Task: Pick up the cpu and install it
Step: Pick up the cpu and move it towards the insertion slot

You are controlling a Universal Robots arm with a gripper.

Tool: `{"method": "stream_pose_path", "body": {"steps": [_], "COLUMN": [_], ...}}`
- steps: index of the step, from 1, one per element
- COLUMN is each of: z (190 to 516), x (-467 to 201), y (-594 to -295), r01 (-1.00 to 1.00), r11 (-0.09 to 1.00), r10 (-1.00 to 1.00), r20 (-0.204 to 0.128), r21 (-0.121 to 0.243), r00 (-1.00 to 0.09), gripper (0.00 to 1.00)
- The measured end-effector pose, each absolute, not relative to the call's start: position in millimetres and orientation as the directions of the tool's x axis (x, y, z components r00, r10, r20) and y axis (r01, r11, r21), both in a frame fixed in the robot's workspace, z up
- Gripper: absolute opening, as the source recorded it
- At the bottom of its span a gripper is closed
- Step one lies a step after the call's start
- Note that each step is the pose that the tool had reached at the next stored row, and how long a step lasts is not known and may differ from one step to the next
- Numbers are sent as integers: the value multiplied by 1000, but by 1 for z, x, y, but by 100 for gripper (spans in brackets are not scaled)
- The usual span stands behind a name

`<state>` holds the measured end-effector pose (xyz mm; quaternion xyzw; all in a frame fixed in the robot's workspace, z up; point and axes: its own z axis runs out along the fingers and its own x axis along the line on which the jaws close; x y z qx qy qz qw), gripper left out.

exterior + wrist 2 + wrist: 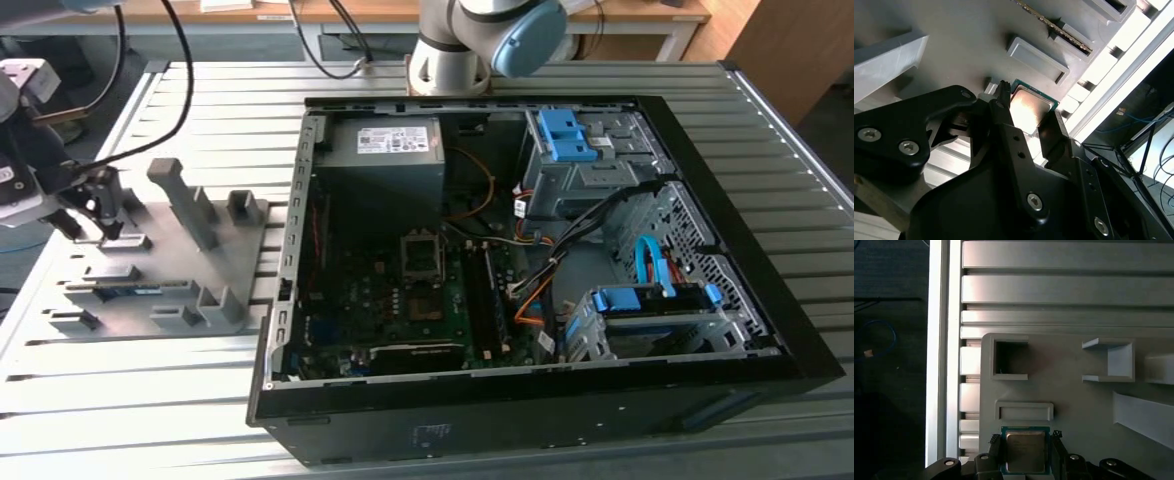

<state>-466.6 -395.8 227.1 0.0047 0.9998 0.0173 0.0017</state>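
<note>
Exterior view: gripper (91, 228) is low over the grey fixture tray (147, 255), at the tray's edge away from the open computer case (467, 425). The tray lies on the slatted metal tabletop (134, 400), near the tabletop edge on the exterior view's left. The case takes the tabletop's middle, with the arm base (454, 50) at the far edge behind it.

First wrist view: cpu (1025, 452) is held between the fingertips, just above the tray (1079, 405), silvery top up with a green rim showing. It is close along the tray's edge. From the tray's corner, that edge runs square pocket (1010, 359), narrow slot (1024, 411), then the cpu. The gripper (1026, 436) is partly open, one fingertip (995, 440) on each side of the chip. The chip is clamped.

Second wrist view: the same hold. The gripper (1028, 102) is around the cpu (1029, 112), and the chip is held up off the tray.

Inside the case, the dark socket (420, 250) on the board is well apart from the cpu.
</note>
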Motion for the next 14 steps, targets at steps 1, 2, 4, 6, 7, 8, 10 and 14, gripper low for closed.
{"method": "stream_pose_path", "body": {"steps": [1, 2, 4, 6, 7, 8, 10, 14], "z": [228, 230, 232, 234, 235, 236, 239, 243], "x": [-467, -467, -467, -467, -467, -467, -467, -467], "y": [-396, -396, -396, -396, -396, -396, -396, -396], "r01": [9, 9, 9, 9, 9, 9, 9, 9], "r11": [999, 999, 999, 999, 999, 999, 999, 999], "r10": [10, 10, 10, 10, 10, 10, 10, 10], "r20": [-3, -3, -3, -3, -3, -3, -3, -3], "r21": [35, 35, 35, 35, 35, 35, 35, 35], "r00": [-1000, -1000, -1000, -1000, -1000, -1000, -1000, -1000], "gripper": [47, 47, 47, 47, 47, 47, 47, 47]}}
